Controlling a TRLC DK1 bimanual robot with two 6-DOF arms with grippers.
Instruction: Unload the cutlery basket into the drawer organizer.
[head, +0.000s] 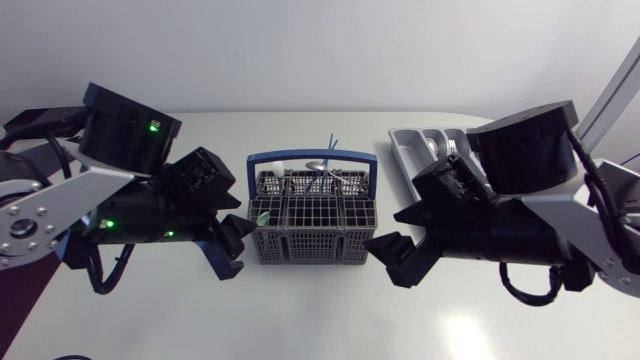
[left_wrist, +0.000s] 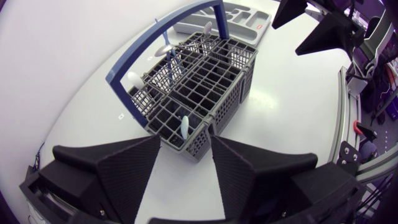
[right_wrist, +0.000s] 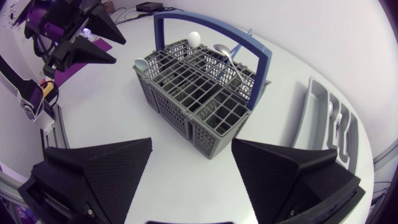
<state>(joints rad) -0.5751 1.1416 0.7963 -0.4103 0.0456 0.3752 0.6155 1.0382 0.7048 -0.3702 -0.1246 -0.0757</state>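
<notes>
The grey cutlery basket (head: 315, 218) with a blue handle (head: 310, 157) stands mid-table. It holds a white spoon (right_wrist: 194, 37), a metal spoon (right_wrist: 227, 56), a pale green utensil (left_wrist: 185, 126) and a thin blue-handled piece (head: 330, 150). My left gripper (head: 232, 245) hovers open just left of the basket, nothing between its fingers. On the basket's right side my right gripper (head: 392, 245) is open too, and empty. The grey drawer organizer (head: 425, 148) lies at the back right, partly hidden under my right arm; it also shows in the right wrist view (right_wrist: 326, 121).
Both arms flank the basket closely. Bare white tabletop (head: 310, 310) lies in front of the basket and behind it. The table's rounded edge runs near my left gripper (left_wrist: 183, 168) in the left wrist view.
</notes>
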